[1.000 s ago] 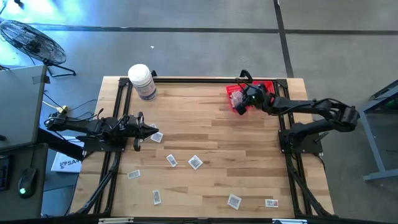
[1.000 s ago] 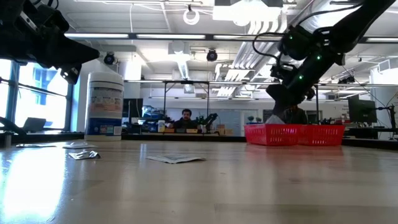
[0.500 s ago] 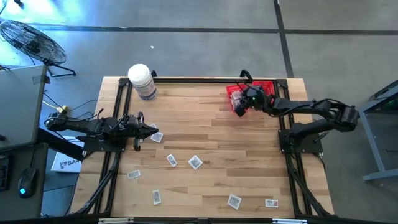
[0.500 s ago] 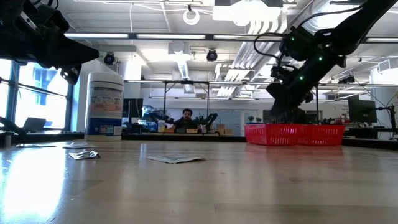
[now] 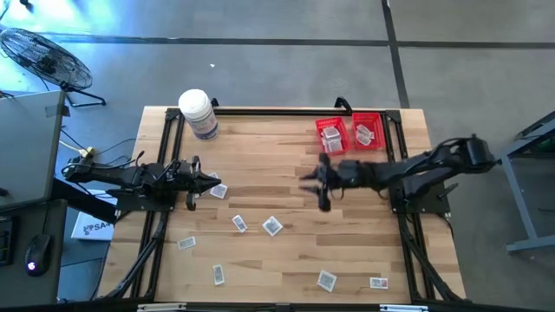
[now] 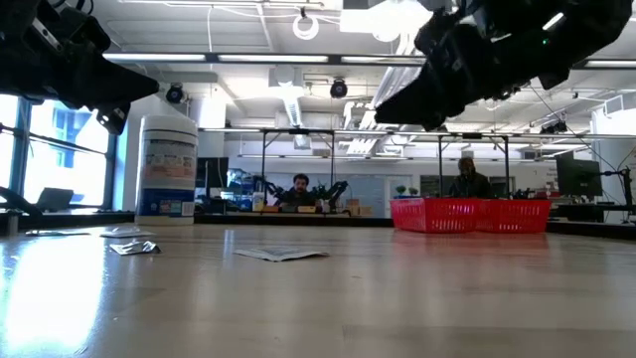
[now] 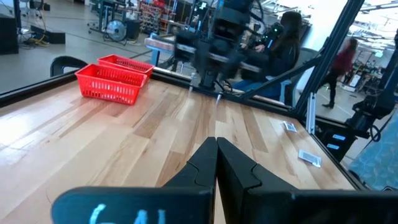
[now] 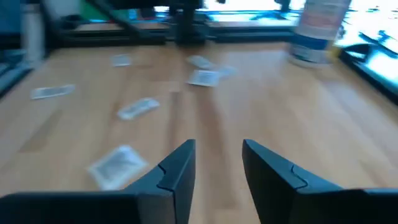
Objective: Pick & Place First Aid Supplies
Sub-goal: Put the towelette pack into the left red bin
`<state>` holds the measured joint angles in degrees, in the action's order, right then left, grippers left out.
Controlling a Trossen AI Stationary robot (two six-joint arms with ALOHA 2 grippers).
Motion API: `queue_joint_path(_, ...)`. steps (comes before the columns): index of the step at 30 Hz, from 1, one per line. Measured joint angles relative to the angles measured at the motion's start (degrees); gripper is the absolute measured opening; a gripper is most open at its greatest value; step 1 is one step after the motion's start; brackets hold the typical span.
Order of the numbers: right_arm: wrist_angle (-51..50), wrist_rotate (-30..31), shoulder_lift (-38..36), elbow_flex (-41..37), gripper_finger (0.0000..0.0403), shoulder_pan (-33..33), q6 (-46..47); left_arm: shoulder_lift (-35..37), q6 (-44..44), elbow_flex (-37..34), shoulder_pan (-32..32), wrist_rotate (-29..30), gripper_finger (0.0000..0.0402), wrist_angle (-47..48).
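High view: right gripper (image 5: 322, 186), jaws parted, empty, above packets (image 5: 257, 224); left's shut.

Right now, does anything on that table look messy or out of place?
Only the packets look untidy: several lie scattered at odd angles across the table, while a few sit in the red baskets. The bottle stands upright; nothing looks spilled.

Seven loose packets (image 5: 272, 225) on the table — two red baskets (image 5: 330, 135), several packets in each, one bottle (image 5: 199, 113)
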<state>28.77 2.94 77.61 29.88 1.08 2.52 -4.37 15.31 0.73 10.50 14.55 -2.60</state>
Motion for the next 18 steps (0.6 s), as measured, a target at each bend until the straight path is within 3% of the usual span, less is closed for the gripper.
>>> queue_joint_path(5,2.30,-0.80,11.53,7.51,0.0139,7.67,-2.18,-0.01,0.00,0.00,0.00,0.00,0.0001,0.03)
queue_joint_path(9,0.89,-5.37,21.99,15.11,0.0153,11.28,-2.98,-0.01,-0.02,0.00,0.00,-0.02,0.0001,0.03)
queue_joint_path(13,-7.15,-10.66,28.77,21.92,0.0163,13.18,-3.86,-0.01,0.00,0.00,0.00,-0.02,0.0001,0.01)
queue_joint_path(18,-16.48,-9.30,32.35,27.67,0.0165,13.38,-8.76,0.00,0.00,0.00,0.00,-0.02,0.0001,0.01)
